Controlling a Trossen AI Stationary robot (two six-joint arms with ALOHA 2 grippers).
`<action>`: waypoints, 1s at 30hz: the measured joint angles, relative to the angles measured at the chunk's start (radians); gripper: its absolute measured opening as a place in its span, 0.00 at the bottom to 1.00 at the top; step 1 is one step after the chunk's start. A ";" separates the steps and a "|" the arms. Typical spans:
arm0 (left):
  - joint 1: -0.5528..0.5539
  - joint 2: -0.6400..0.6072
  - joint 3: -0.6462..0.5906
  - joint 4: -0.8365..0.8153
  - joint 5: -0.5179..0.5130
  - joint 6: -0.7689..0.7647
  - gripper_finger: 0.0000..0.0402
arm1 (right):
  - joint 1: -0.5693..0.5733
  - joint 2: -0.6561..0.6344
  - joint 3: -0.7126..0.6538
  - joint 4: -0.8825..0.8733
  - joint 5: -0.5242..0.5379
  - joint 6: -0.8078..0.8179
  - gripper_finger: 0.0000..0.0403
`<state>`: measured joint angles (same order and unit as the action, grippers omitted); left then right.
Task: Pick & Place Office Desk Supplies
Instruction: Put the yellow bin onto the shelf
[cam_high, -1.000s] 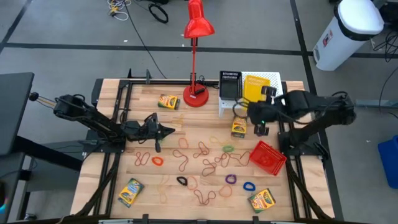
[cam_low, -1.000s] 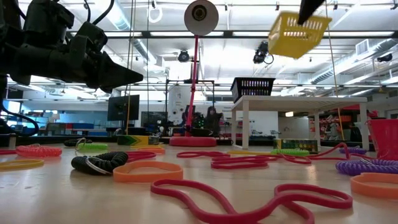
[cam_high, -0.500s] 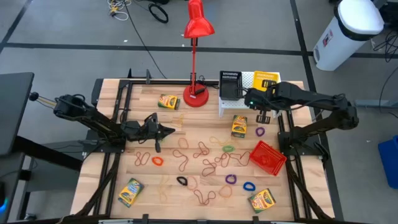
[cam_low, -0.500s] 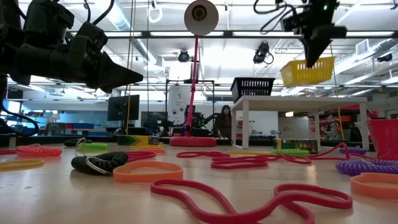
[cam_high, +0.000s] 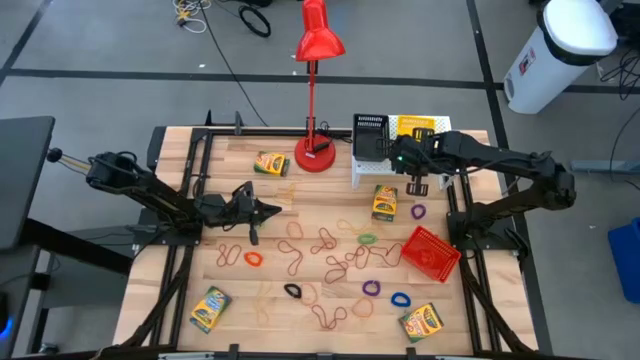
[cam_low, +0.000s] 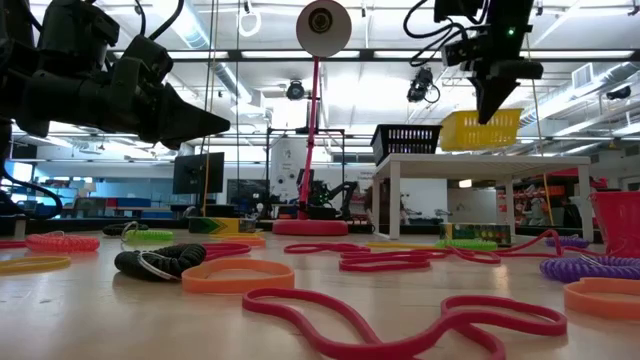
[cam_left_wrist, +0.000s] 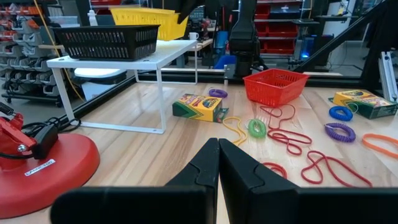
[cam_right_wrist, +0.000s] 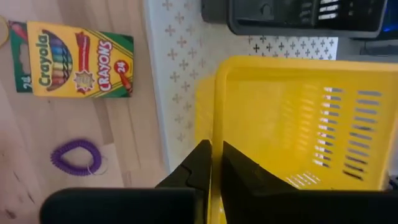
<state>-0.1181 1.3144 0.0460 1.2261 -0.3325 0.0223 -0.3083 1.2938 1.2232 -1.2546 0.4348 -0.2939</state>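
Your right gripper (cam_right_wrist: 211, 163) is pinched on the near rim of the yellow mesh bin (cam_right_wrist: 298, 118), holding it just above the small white shelf (cam_low: 470, 160) beside the black mesh bin (cam_low: 407, 138), likely for set-down there. Your left gripper (cam_left_wrist: 218, 163) waits closed and empty over the rubber bands (cam_high: 325, 240).

Table (cam_high: 270, 300): pale wood planks, matt. Yellow bin (cam_right_wrist: 298, 118): slotted plastic, slight sheen. Red bin (cam_left_wrist: 275, 85): meshed plastic. Black bin (cam_left_wrist: 106, 41): matt mesh. Shelf (cam_right_wrist: 180, 74): white perforated sheet. Crayon box (cam_right_wrist: 74, 59): printed glossy card. Bands (cam_low: 400, 325): smooth rubber.
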 joint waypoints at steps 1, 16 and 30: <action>0.000 0.000 0.000 0.000 0.000 0.000 0.05 | 0.000 0.000 0.000 0.007 -0.002 0.000 0.04; 0.000 0.000 0.000 -0.003 0.000 0.000 0.05 | 0.000 0.000 0.000 0.053 0.002 -0.051 0.04; 0.000 0.000 0.000 -0.003 0.000 0.000 0.05 | 0.000 0.000 0.000 0.079 0.018 -0.105 0.05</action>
<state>-0.1184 1.3146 0.0456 1.2232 -0.3325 0.0223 -0.3084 1.2938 1.2232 -1.1756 0.4530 -0.3985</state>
